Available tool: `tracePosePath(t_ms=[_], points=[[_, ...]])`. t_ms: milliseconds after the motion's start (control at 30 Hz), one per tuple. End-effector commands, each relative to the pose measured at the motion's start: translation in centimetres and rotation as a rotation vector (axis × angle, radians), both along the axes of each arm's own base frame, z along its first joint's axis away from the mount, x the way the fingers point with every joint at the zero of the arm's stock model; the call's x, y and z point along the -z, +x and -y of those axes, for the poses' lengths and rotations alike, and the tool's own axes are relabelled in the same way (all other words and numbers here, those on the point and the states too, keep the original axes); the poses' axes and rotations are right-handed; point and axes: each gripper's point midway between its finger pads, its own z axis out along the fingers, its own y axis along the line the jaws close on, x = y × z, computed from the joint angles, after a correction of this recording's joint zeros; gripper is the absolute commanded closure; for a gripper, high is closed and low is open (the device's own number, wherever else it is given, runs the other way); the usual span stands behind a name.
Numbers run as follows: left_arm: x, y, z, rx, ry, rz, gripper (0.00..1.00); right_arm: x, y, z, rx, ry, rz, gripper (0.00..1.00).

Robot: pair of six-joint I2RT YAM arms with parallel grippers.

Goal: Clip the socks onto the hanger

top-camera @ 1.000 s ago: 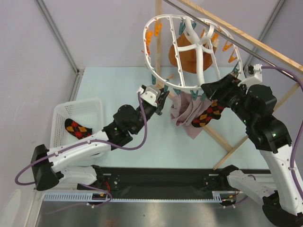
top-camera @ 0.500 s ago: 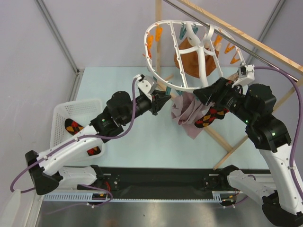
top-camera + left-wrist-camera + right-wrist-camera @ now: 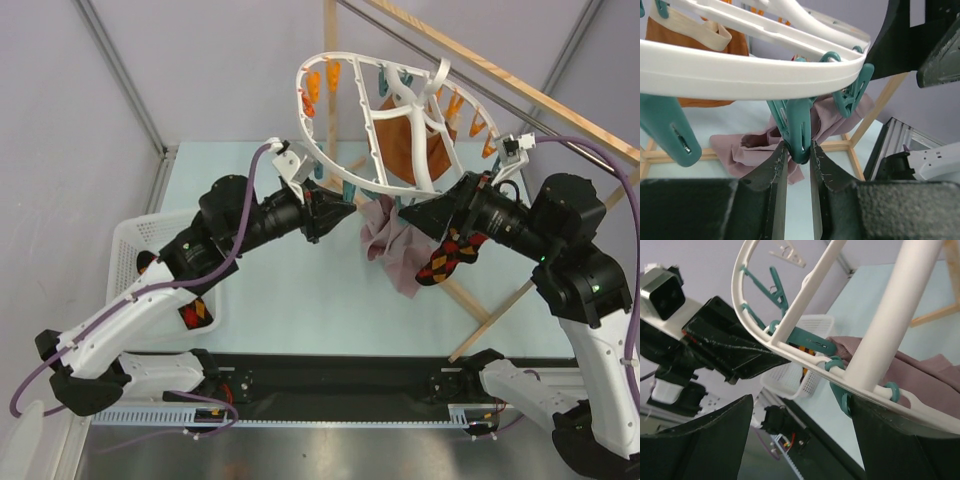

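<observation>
The white round hanger point(image 3: 345, 56) hangs tilted from the rack, with teal and orange clips along its rim. My left gripper point(image 3: 335, 208) is shut on a teal clip point(image 3: 797, 132) at the lower rim point(image 3: 740, 75), its fingers pinching the clip's tail. My right gripper point(image 3: 408, 213) stands open just right of it, with the rim and a spoke point(image 3: 880, 330) over its gap and nothing held. One argyle sock point(image 3: 450, 255) dangles below the right wrist, its top hidden by the arm. The other sock point(image 3: 197, 312) lies in the basket.
A white basket point(image 3: 125, 250) sits at the left. A mauve cloth point(image 3: 385, 240) hangs from the hanger's near rim, and an orange-brown garment point(image 3: 405, 150) hangs behind the ring. Wooden rack poles point(image 3: 490, 300) slant across the right side.
The hanger has tipped further toward the left. My left arm has risen while still pinching the clip. The right gripper has slid left under the rim and opened wider.
</observation>
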Motion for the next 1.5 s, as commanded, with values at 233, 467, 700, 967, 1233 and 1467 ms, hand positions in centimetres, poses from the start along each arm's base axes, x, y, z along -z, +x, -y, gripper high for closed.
tracePosePath(t_ms=[233, 467, 700, 967, 1233, 1467], points=[[-1.8, -4.4, -1.0, 0.14, -0.007, -0.099, 1.0, -1.2, -2.3, -0.6, -0.111, -0.011, 0.018, 0.13], [-0.8, -3.4, -1.4, 0.083, 0.023, -0.093, 1.0, 0.7, 0.5, 2.6, 0.126, -0.132, 0.02, 0.08], [0.5, -2.5, -0.9, 0.062, 0.045, -0.095, 1.0, 1.7, 1.3, 4.2, 0.196, -0.238, 0.049, 0.02], [0.5, -2.4, -0.8, 0.073, 0.072, -0.103, 1.0, 2.2, 0.9, 7.0, 0.26, -0.403, 0.106, 0.04], [-0.3, -2.9, -1.1, 0.103, 0.066, -0.127, 1.0, 0.5, -1.5, 4.8, 0.106, -0.346, 0.134, 0.06], [-1.2, -3.5, -1.1, 0.153, 0.05, -0.152, 1.0, -2.0, -7.1, -0.2, -0.272, -0.145, 0.138, 0.07]])
